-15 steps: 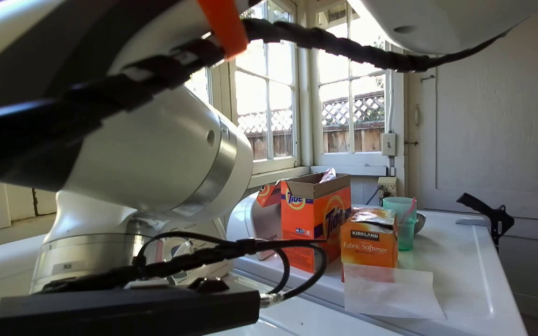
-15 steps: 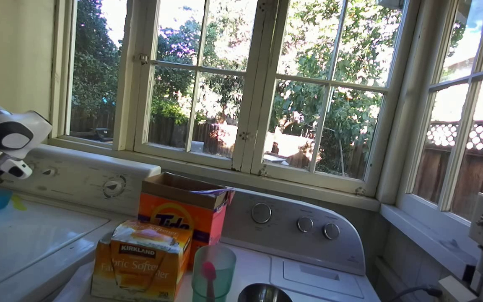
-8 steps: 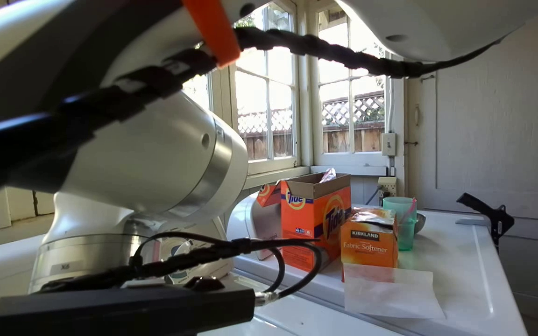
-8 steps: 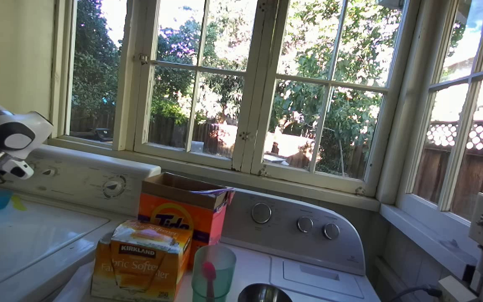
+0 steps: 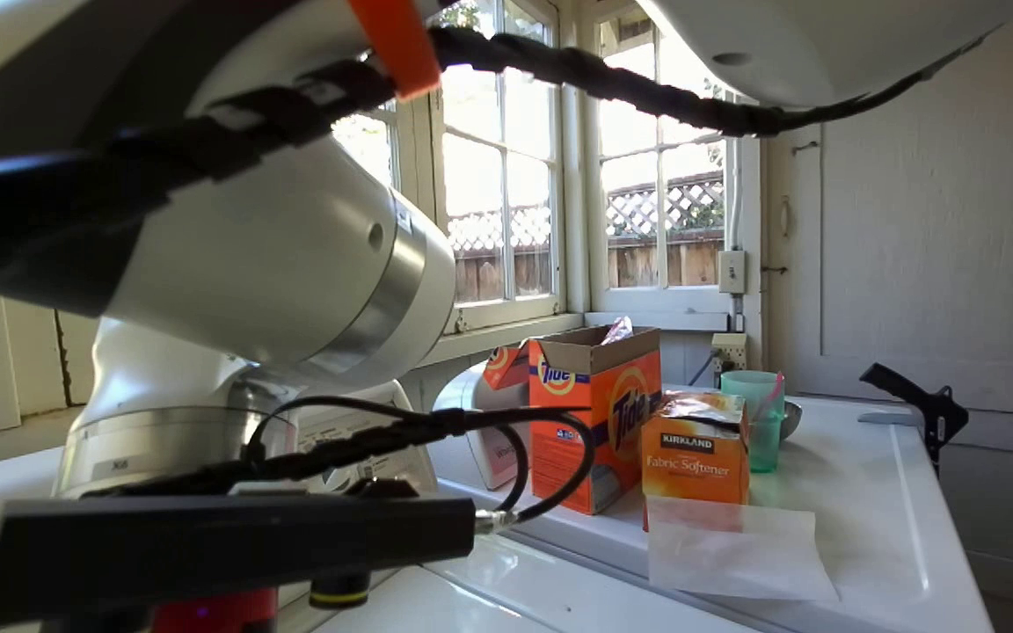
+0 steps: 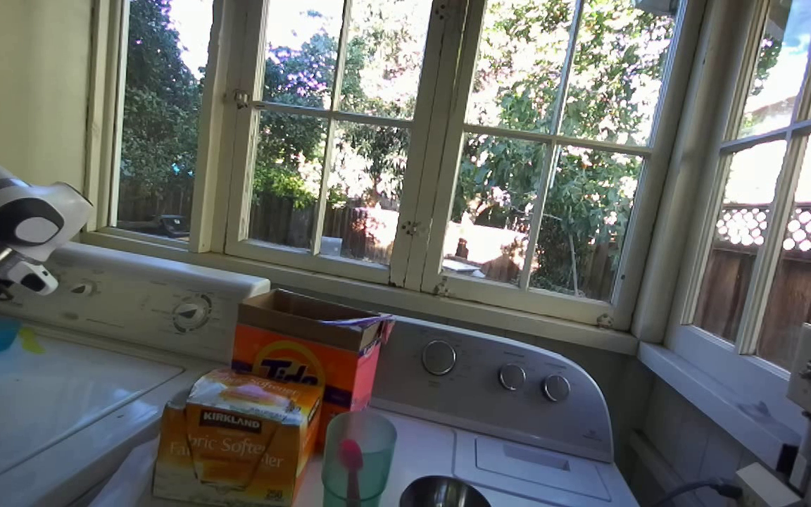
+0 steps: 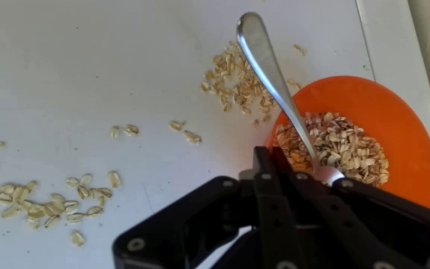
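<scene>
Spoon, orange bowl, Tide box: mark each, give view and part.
Spoon (image 7: pixel 279 89): wrist view, middle of the handle.
Orange bowl (image 7: pixel 405 145): wrist view, bare inner wall.
Tide box (image 5: pixel 619 420): in an exterior view, large logo on its side.

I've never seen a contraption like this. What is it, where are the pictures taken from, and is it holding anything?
The big white machine is a robot arm, steered remotely. Two viewpoints stand outside the robot; the close-up is taken from its wrist, looking past its black jaws. In that close-up, an orange bowl holds oats and a metal spoon, with scattered oats on the white surface beside it. Both exterior views show a Tide box, a Kirkland fabric softener box and a green cup. As for holding: the jaws are shut and, in the close-up, overlap the bowl's rim, but I cannot tell whether they pinch it.
</scene>
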